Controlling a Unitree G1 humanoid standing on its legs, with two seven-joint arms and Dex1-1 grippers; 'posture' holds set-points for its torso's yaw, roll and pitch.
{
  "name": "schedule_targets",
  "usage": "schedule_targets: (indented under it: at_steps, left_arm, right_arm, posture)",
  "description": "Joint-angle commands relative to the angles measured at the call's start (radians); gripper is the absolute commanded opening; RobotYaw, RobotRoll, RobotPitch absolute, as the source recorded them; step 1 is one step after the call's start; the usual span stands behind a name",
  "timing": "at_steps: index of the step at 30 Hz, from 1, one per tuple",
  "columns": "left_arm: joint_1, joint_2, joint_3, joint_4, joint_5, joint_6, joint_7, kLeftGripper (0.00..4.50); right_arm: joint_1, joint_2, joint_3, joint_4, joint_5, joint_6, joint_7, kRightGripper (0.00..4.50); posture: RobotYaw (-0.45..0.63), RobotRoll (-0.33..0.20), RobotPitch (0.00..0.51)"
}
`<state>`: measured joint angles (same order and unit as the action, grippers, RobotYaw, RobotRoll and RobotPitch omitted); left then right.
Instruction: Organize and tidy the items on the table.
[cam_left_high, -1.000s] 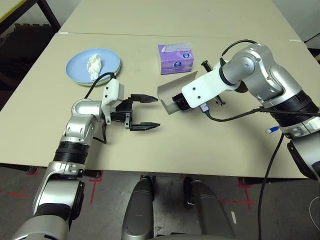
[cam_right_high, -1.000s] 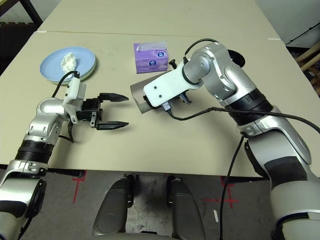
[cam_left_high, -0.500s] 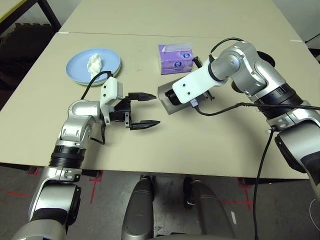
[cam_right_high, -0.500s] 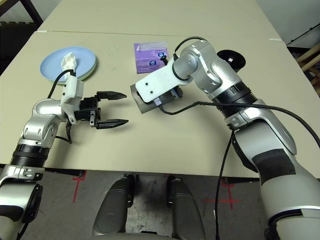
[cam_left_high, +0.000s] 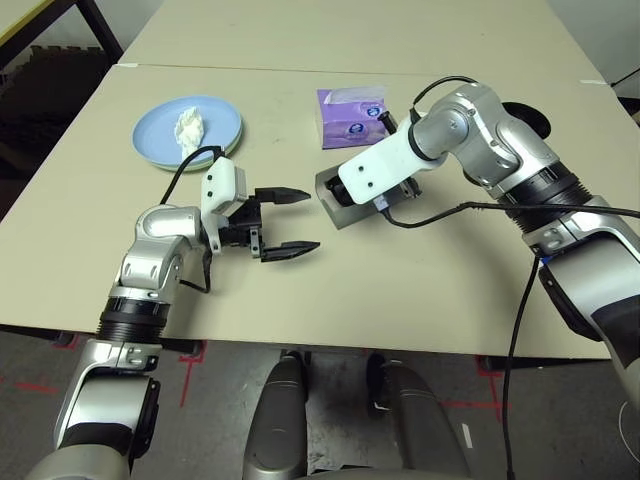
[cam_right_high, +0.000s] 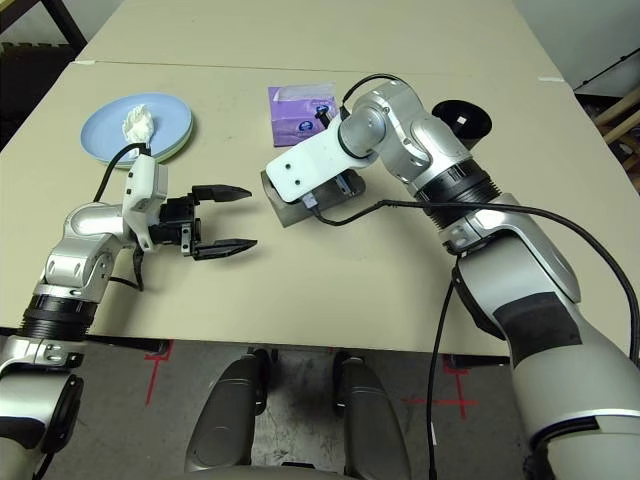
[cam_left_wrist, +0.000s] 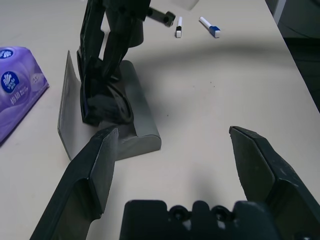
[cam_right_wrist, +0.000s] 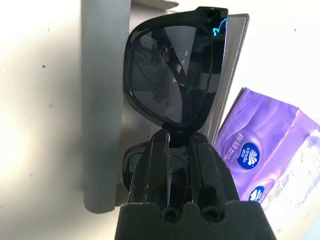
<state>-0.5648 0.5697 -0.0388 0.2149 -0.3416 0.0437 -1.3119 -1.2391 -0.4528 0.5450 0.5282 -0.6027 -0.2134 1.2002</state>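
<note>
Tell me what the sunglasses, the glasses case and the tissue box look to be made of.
Sunglasses: glossy black plastic, judging by the sharp highlights on the frame.
Glasses case: smooth, satin grey, perhaps faux leather or coated metal.
Tissue box: probably soft plastic film, shiny and creased.

Two head cameras, side by side, look forward and down over both forearms, sharing nearly the whole counter (cam_left_high: 440, 290). The left wrist camera looks low across it, along its tool (cam_left_wrist: 175, 200); the right one faces down, close above the sunglasses (cam_right_wrist: 172, 75). Both wrist views share the grey case (cam_left_wrist: 142, 110) and purple tissue box (cam_right_wrist: 260, 145).
</note>
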Motion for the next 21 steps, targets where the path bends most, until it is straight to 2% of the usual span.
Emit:
schedule_targets:
  at_steps: [1, 13, 21]
  left_arm:
    - [0.018, 0.01, 0.001, -0.017, -0.01, 0.004, -0.005, 4.5]
    - [0.023, 0.019, -0.002, -0.022, -0.013, 0.008, -0.007, 4.5]
    - [0.016, 0.02, -0.003, -0.012, -0.014, -0.004, -0.012, 4.5]
  right_arm:
    - [-0.004, 0.005, 0.02, 0.017, -0.01, -0.009, -0.009, 0.46]
    - [0.005, 0.011, 0.027, 0.033, -0.013, -0.013, -0.01, 0.46]
    - [0.032, -0.003, 0.026, -0.001, 0.015, 0.016, 0.081, 0.46]
  posture:
    - [0.25, 0.0, 0.224]
    - [0.25, 0.0, 0.226]
    - [0.25, 0.0, 0.225]
